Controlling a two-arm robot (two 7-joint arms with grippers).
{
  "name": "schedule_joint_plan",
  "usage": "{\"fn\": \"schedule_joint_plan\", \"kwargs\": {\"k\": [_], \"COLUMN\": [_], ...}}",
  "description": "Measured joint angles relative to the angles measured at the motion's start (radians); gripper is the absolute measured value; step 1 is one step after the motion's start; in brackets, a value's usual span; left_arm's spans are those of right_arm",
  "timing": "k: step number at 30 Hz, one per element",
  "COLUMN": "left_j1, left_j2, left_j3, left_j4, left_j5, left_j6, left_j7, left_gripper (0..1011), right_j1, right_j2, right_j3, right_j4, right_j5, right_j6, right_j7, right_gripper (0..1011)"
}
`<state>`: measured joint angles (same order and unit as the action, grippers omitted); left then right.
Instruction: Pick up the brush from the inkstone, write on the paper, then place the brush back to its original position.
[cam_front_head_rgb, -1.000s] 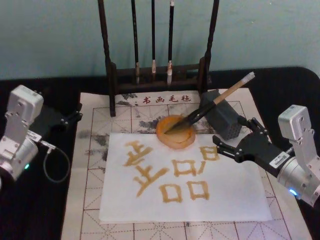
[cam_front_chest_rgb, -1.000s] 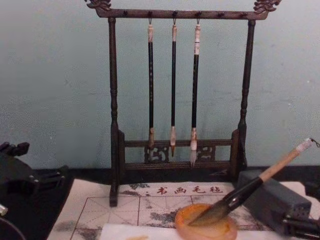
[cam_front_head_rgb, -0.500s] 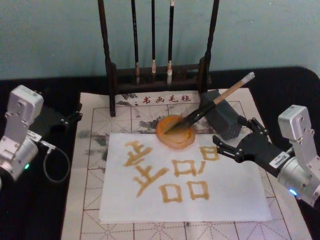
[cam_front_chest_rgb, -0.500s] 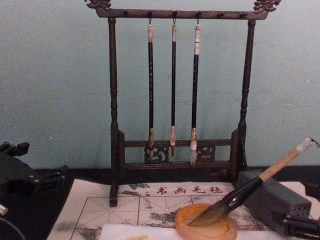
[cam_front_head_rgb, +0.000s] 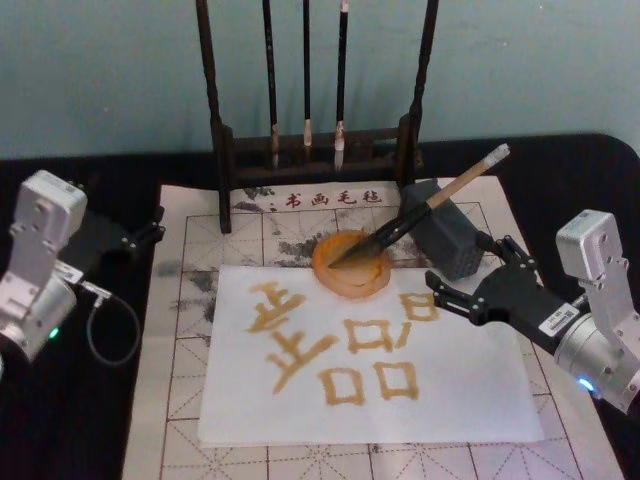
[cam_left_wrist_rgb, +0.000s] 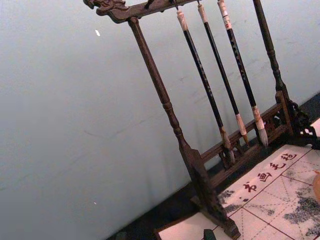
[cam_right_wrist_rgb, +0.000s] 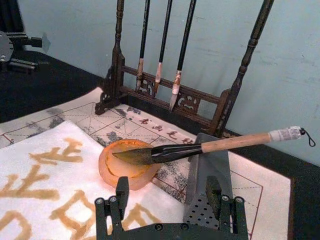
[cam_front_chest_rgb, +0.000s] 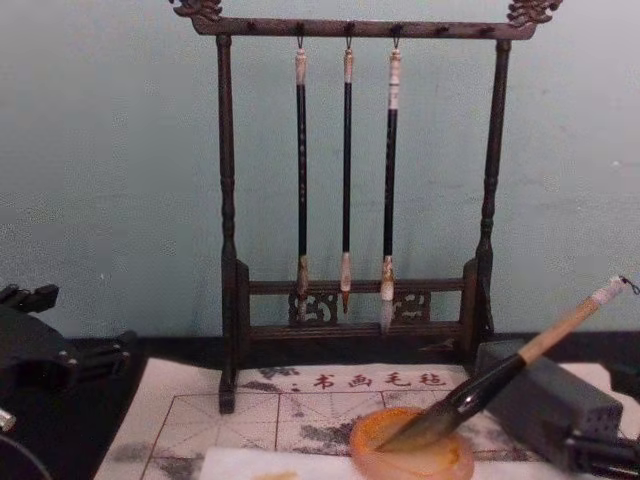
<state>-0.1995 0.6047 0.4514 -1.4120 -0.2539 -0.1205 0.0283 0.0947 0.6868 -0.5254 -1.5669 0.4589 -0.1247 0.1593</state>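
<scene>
Beside the inkstone (cam_front_head_rgb: 351, 265) cradling the brush (cam_front_head_rgb: 420, 211), right gripper (cam_front_head_rgb: 468, 277) spread, left gripper (cam_front_head_rgb: 140, 232) half-hidden.

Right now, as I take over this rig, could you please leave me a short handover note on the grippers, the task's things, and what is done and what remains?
Right gripper: open, holding nothing, hovering by the right edge of the paper, near the grey block.
Left gripper: parked at the mat's left edge, away from the work.
Brush: its tip rests in the inkstone, its handle leans on the grey block.
Done: the paper carries amber characters, and the brush lies on the inkstone.
Left: apparently nothing but withdrawing the right arm; check first whether more writing is wanted.
</scene>
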Motion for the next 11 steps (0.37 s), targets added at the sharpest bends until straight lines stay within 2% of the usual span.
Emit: {"fn": "schedule_joint_plan", "kwargs": {"k": [11], "left_j1": [0.0], "left_j2": [0.0], "left_j3": [0.0], "left_j4": [0.0], "left_j5": [0.0], "left_j6": [0.0], "left_j7": [0.0], "left_gripper": [1001], "right_j1": [0.0], "right_j2": [0.0], "right_j3": [0.0], "right_j4": [0.0], "right_j5": [0.0], "right_j6": [0.0], "right_j7": [0.0], "right_gripper": [1002]}}
